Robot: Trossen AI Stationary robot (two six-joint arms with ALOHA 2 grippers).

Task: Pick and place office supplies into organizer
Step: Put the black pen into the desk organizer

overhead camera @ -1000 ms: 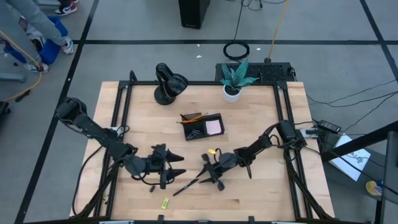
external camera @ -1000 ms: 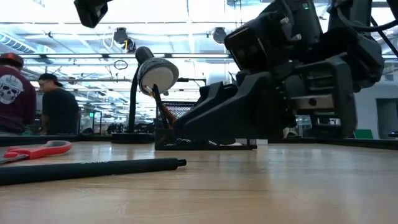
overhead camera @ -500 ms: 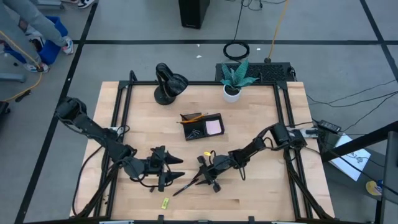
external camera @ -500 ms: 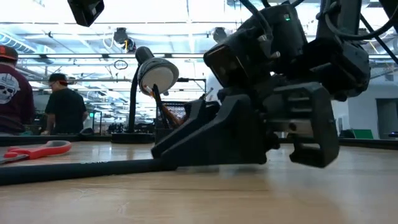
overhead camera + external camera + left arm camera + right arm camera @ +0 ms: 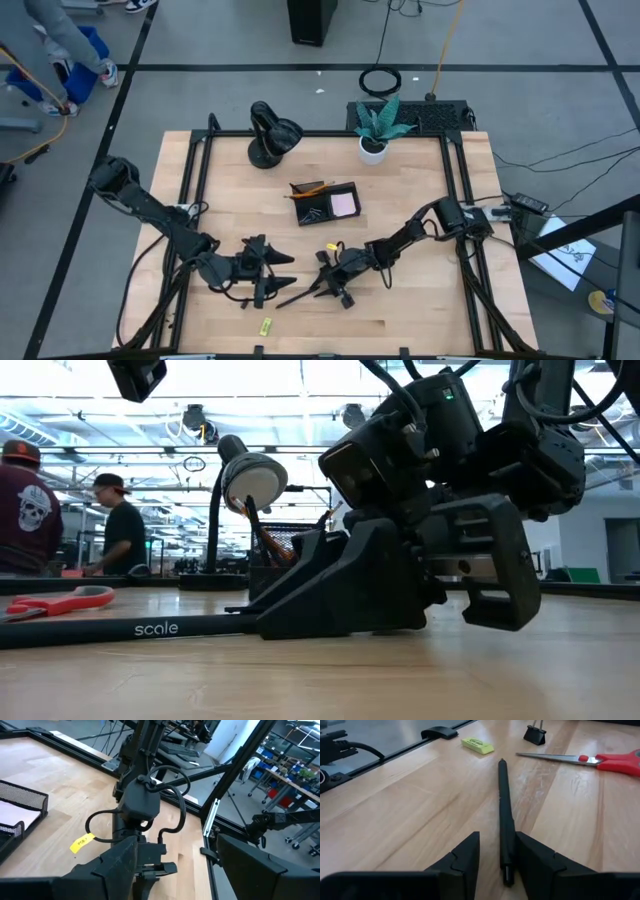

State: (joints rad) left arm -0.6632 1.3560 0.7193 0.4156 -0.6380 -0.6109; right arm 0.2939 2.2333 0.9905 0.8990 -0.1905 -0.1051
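Pen: a black pen [image 5: 504,825] is laid flat on the tabletop [image 5: 420,310], near the front, its end set between the fingers of the right tool [image 5: 497,857].
Right tool: lowered to the wood, narrowly parted, the pen flanked but not visibly clamped.
Left tool: the left tool [image 5: 282,270] is held wide apart, empty, just beside the pen.
Nearby supplies: red-handled scissors [image 5: 590,759], a black clip [image 5: 535,734] and a yellow-green piece [image 5: 477,745] are seen beyond.
Organizer: the organizer [image 5: 325,201] is placed mid-tabletop.

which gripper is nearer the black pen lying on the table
Right. The right gripper straddles the black pen, a finger on each side of its near end. The left gripper hovers off beside it, open.
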